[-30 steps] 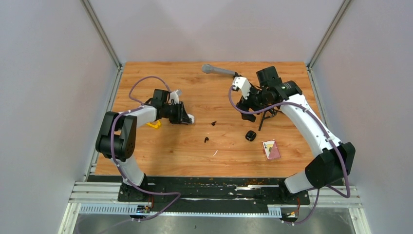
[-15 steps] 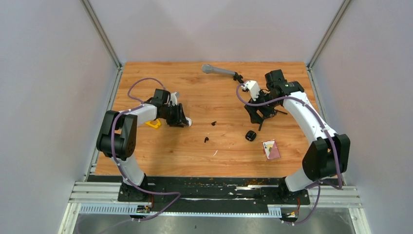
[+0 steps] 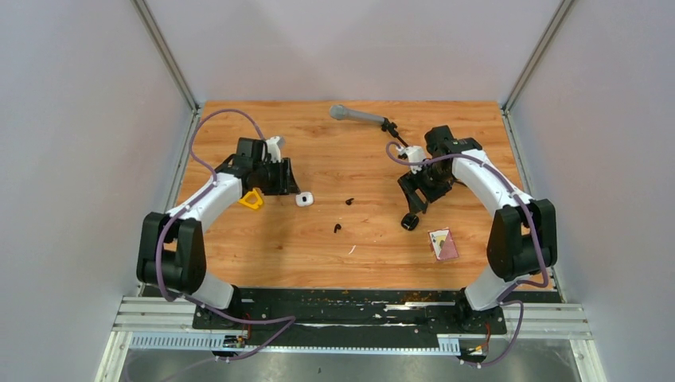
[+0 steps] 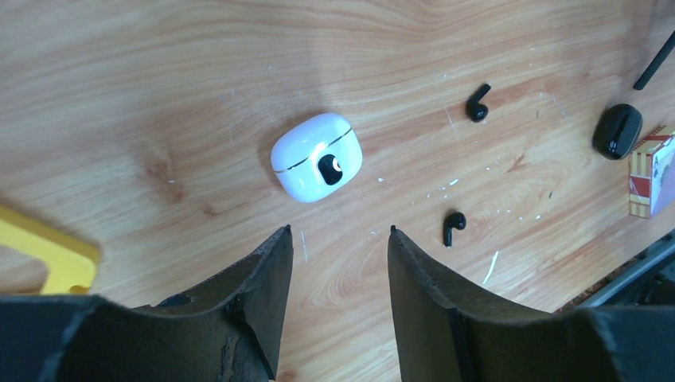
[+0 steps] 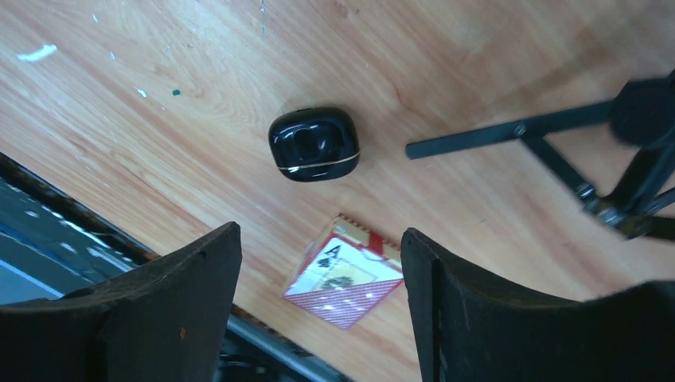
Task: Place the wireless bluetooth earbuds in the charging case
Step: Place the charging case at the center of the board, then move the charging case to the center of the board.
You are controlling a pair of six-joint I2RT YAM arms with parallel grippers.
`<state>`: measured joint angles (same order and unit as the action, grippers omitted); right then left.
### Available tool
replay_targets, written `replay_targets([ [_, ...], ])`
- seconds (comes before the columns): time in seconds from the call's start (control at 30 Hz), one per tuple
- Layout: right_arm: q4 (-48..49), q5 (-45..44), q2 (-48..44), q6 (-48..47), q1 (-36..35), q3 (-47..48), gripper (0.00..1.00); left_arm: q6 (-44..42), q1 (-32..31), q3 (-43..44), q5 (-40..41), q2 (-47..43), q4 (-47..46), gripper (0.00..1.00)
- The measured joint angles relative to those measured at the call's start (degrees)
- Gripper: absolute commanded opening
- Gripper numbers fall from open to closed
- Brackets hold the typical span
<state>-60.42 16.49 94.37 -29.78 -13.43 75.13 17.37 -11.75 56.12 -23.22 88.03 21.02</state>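
Glossy hard plastic: two black earbuds (image 4: 477, 102) lie loose near the middle of the table, between the white case (image 4: 317, 157) toward the left edge and the black case (image 5: 314, 144) toward the right edge, both cases apparently shut. Left end effector (image 4: 338, 231) and right end effector (image 5: 318, 235) hang spread and empty. Judgement: buds very light, rigid, slick, likely to squirt out; pinch gently across the rounded head, stem free.

left gripper (image 4: 339, 232) back off the white case (image 4: 317, 157), right gripper (image 5: 320, 231) now over the black case (image 5: 314, 144)
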Motion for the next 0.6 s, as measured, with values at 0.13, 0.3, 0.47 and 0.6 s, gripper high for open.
replay_targets([
  [0.13,0.4,-1.5,-0.5,13.2,0.0,-3.1,0.76,-2.7,0.0,0.2,1.8,-4.1,1.3,0.55],
  [0.3,0.0,-3.2,0.9,27.1,0.0,-4.4,0.68,-6.1,0.0,2.4,2.7,-6.2,3.7,0.55],
  [0.47,0.2,-4.9,5.1,36.2,-0.5,-3.9,0.69,-8.3,0.0,5.3,3.1,-8.5,4.7,0.55],
  [0.6,0.3,-7.1,9.5,40.7,-1.5,-1.0,0.7,-9.0,0.0,5.3,3.5,-10.8,4.7,0.55],
])
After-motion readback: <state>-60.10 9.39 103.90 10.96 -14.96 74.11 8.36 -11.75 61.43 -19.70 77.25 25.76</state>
